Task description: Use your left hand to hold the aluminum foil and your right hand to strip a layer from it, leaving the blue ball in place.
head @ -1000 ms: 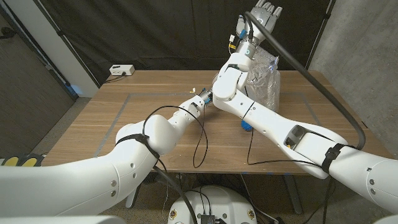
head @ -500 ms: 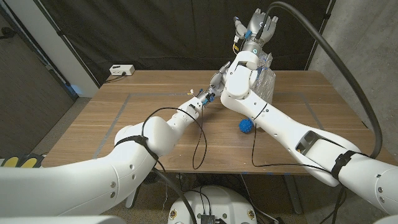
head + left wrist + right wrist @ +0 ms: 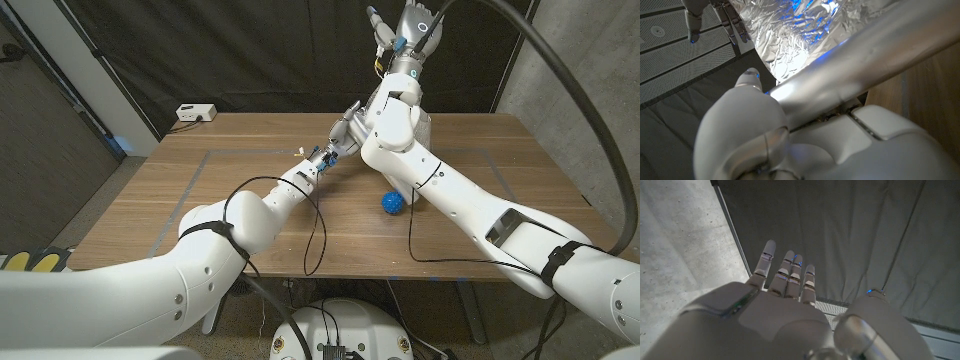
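Stripping looks unfinished: right hand [image 3: 408,22], upper centre, spread empty; left hand's [image 3: 347,127] grip unclear; regrasp foil [image 3: 805,30], sparing blue ball [image 3: 393,202].

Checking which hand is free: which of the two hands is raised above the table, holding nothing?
The right hand, lifted high against the dark curtain, fingers extended and empty. The left hand stays low at the foil.

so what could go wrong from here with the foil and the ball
1. The right hand is raised high above the table, fingers spread and holding nothing, so no layer is gripped; the strip may need redoing.
2. The right arm hides most of the aluminum foil from the head view, so whether the left hand holds it cannot be checked.
3. The blue ball lies bare beside the right arm; a swing down could roll it away.
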Motion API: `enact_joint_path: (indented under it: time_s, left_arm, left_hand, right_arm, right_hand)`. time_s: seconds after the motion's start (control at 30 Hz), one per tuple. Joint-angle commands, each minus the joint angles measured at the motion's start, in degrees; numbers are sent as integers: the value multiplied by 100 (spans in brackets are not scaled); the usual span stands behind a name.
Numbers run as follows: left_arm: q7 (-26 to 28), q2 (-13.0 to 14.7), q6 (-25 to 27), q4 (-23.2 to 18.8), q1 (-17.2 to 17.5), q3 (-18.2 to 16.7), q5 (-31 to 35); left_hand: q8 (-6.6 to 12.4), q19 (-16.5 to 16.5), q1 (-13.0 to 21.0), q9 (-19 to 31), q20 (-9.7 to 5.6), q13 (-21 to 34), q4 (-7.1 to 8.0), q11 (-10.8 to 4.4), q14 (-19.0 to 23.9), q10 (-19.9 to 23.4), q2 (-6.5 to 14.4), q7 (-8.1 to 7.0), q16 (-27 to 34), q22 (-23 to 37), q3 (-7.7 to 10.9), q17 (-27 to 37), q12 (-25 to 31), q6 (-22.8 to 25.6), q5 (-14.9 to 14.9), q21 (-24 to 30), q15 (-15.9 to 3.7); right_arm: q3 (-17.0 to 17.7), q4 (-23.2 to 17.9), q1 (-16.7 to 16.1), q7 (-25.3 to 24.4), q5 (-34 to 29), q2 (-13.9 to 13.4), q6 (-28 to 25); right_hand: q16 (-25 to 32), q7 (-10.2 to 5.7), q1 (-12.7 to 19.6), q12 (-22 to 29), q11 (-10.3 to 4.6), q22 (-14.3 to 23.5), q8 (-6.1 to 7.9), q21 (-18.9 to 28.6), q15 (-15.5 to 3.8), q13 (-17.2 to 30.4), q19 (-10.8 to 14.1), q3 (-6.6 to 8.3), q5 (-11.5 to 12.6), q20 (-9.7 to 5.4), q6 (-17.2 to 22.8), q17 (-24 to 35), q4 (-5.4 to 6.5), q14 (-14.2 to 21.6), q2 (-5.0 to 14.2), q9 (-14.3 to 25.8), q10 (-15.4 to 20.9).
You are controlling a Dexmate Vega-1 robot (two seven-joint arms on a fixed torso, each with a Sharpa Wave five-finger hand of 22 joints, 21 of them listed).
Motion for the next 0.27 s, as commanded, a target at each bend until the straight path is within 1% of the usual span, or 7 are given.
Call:
enact_joint_path:
  time_s: [0.03, 0.1, 0.13, 0.27]
  left_arm:
    - [-214, 281, -397, 402, -90, 148, -357]
    - [-281, 307, -444, 413, -57, 189, -464]
    - [-313, 323, -465, 412, -37, 222, -513]
    - [-494, 386, -600, 408, 81, 365, -788]
  left_hand:
    - [31, 20, -123, 2, -43, 28, 50, -124, 52, 67, 143, 42, -29, 5, 0, 14, 17, 96, 26, -24, -736]
    - [28, 19, -126, -1, -41, 31, 57, -134, 57, 71, 140, 40, -35, 4, -3, 12, 18, 94, 26, -32, -736]
    - [30, 24, -127, -3, -40, 32, 61, -131, 64, 76, 139, 39, -36, 4, -5, 11, 20, 101, 25, -34, -737]
    - [19, 36, -145, -9, -47, 38, 81, -146, 76, 78, 124, 35, -47, 2, -21, 7, 19, 85, 22, -47, -733]
  right_arm:
    - [101, -515, -129, -366, 434, -191, 142]
    - [79, -489, -162, -478, 480, -219, 266]
    - [103, -475, -191, -542, 539, -218, 362]
    - [181, -413, -267, -712, 759, -219, 691]
  right_hand:
    - [18, -15, -64, 61, 2, 6, 43, -49, 16, -8, 7, -19, 42, 57, 105, -20, 31, 44, 23, -3, 115]
    - [22, -14, -71, 68, -12, 6, 48, -61, 11, -12, 5, -19, 44, 60, 121, -29, 34, 53, 31, -4, 132]
    - [37, -19, -80, 70, -27, 6, 49, -71, -19, -19, 18, -18, 47, 47, 129, -40, 37, 92, 45, -4, 134]
    - [60, -15, -86, 82, -21, 8, 47, -84, -22, -28, 51, -16, 51, 49, 134, -61, 37, 156, 61, -5, 163]
